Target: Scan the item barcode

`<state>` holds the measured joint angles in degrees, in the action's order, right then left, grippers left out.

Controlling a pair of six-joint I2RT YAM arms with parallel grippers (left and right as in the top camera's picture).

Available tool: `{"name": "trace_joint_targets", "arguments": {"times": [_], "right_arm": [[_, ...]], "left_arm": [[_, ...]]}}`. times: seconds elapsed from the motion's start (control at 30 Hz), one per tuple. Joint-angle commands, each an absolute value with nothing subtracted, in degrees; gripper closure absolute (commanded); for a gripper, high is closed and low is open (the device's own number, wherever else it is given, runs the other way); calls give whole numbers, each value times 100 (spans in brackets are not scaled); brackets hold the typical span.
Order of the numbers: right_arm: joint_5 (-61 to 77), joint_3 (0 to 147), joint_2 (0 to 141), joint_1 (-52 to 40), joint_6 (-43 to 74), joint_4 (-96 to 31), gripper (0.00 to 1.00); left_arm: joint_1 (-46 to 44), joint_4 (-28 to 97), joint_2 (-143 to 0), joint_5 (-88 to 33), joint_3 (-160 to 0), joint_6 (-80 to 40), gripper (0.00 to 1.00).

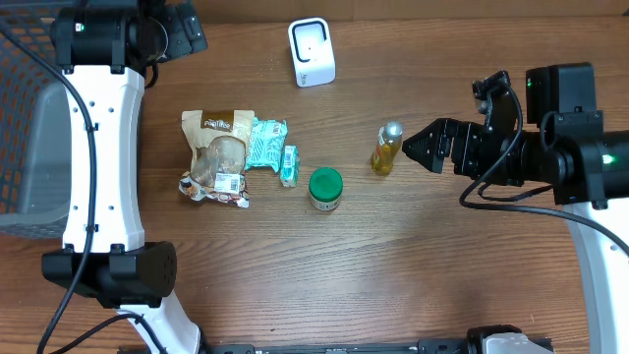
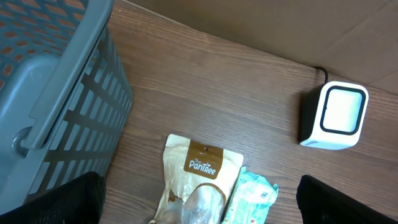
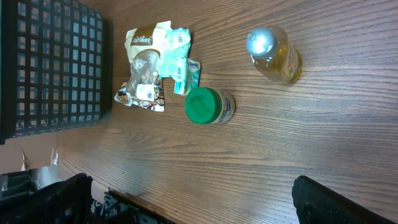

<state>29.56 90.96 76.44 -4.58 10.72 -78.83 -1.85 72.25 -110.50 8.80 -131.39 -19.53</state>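
Tabletop, 1 scanner, 1 snack bag, 2 teal packets, 1 jar, 1 bottle, left hand and right hand released

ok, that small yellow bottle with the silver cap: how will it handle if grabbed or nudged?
The bottle stands upright, tall and narrow, so a side nudge would probably tip it; its round body might then roll. It looks like smooth clear plastic filled with yellow liquid: likely stiff, somewhat slick, heavyish for its size.
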Motion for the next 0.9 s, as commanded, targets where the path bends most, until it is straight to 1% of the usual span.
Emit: {"name": "trace_joint_targets", "arguments": {"times": [0.0,0.13,0.87], "right_arm": [[2864,9198,7599,-447,1068,-7852,0],[2681,9198,7599,-447,1068,-7852,0],[2679,9198,7601,-447,1066,-7688,0]], "left_arm": [[-191,7220,-11015,895,-13249,-1973,0],[-191,7220,-11015,895,-13246,-1973,0],[-191,7220,-11015,895,-13249,-1973,0]]}}
